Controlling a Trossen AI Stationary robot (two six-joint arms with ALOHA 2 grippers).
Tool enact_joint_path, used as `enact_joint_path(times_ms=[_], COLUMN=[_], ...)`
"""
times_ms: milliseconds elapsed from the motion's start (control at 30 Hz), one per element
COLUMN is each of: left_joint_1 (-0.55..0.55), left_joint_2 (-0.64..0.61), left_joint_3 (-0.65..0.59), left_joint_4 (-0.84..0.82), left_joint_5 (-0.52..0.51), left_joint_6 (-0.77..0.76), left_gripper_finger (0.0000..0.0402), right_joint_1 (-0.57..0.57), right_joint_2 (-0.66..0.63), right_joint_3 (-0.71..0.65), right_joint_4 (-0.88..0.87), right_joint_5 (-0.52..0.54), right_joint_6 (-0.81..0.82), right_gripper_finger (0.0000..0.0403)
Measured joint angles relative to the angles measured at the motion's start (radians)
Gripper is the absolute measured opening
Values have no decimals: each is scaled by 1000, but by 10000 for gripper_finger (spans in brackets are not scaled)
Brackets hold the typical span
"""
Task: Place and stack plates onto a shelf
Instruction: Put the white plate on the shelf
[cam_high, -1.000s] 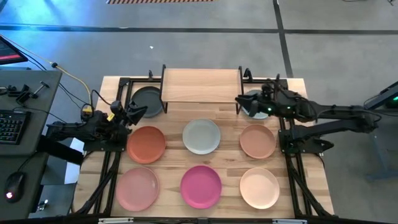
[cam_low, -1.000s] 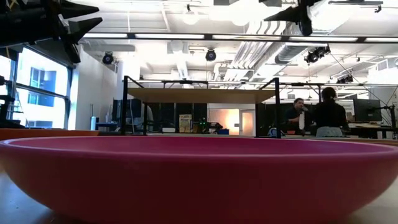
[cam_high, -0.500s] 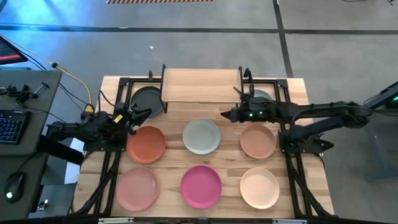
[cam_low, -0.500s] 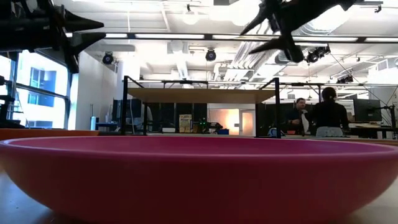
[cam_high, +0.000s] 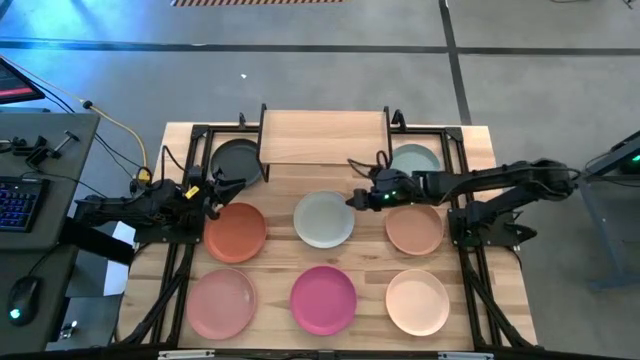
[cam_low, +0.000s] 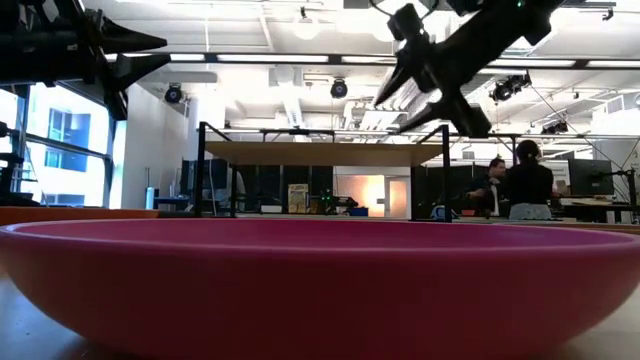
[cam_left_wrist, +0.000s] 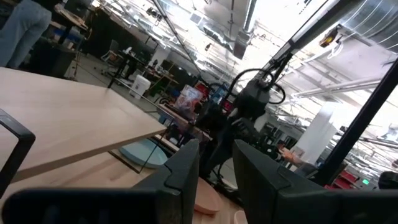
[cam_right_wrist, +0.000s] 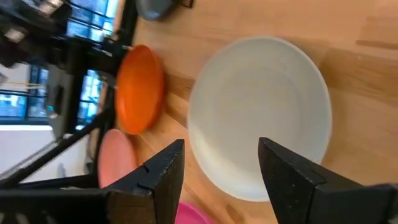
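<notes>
Bright ceiling lights glare overhead; the magenta plate (cam_low: 320, 280) looms blurred.

a slatted wooden table (cam_high: 475, 330) is seen. at its far edge the small shelf (cam_high: 323, 136) is placed, with the dark grey plate (cam_high: 236, 158) and pale teal plate (cam_high: 416, 158) beside it. six more plates are laid in two rows in front.

Eight plates lie flat on the surface; the dark grey plate (cam_high: 236, 159) and pale teal plate (cam_high: 415, 158) flank the bare shelf (cam_high: 323, 136) at the far edge.
</notes>
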Motion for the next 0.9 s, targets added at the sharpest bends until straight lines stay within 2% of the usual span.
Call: enact_joint_path(times_ms=[433, 900], left_joint_1=[0, 0], left_joint_2=[0, 0], left_joint_3=[0, 0], left_joint_4=[0, 0], left_joint_5=[0, -1], left_joint_6=[2, 1], left_gripper_finger=[90, 90], right_joint_1=[5, 3], right_joint_2=[171, 279], right_joint_3=[0, 0], right_joint_4=[0, 0], right_joint_5=[16, 66], right_joint_6=[-19, -89], right_gripper_finger=[186, 186])
